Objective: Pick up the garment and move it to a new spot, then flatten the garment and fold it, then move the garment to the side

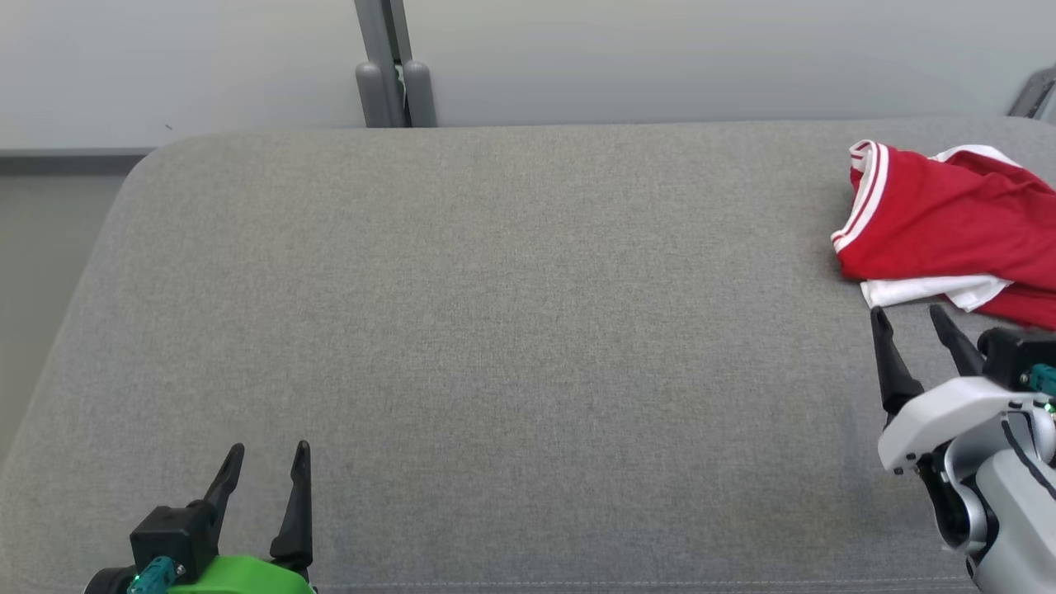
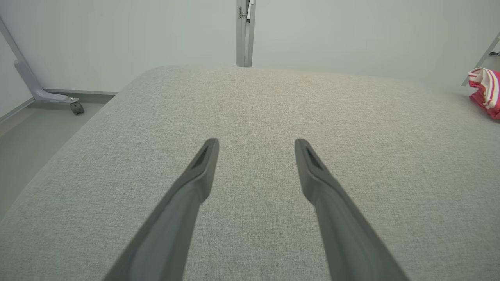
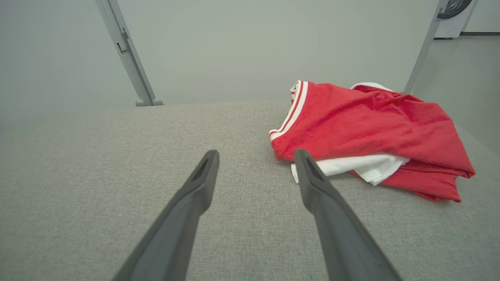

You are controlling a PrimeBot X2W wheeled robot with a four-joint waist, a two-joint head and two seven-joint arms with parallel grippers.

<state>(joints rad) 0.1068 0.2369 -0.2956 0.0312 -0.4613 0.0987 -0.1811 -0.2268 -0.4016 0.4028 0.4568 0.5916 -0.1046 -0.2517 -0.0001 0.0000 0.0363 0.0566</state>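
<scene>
Lying in a loosely folded bundle just beyond the right end effector (image 1: 906, 309), the red garment (image 1: 949, 223) with white striped trim sat on the grey fabric tabletop (image 1: 511, 289), a white layer poking out from under the red at the edge nearest that end effector. The right end effector was released, its two dark fingers (image 3: 187, 203) spread apart with nothing between them. In the right wrist view the tip of one finger overlapped the white fold, though whether it touched the cloth could not be told. The left end effector (image 1: 270, 445) was likewise released and empty, poised over bare grey fabric, with the garment well away to its right and further forward. Ahead of the left end effector, past the tabletop's far edge, a grey metal post (image 1: 394, 66) rose against a pale wall (image 1: 660, 58)
</scene>
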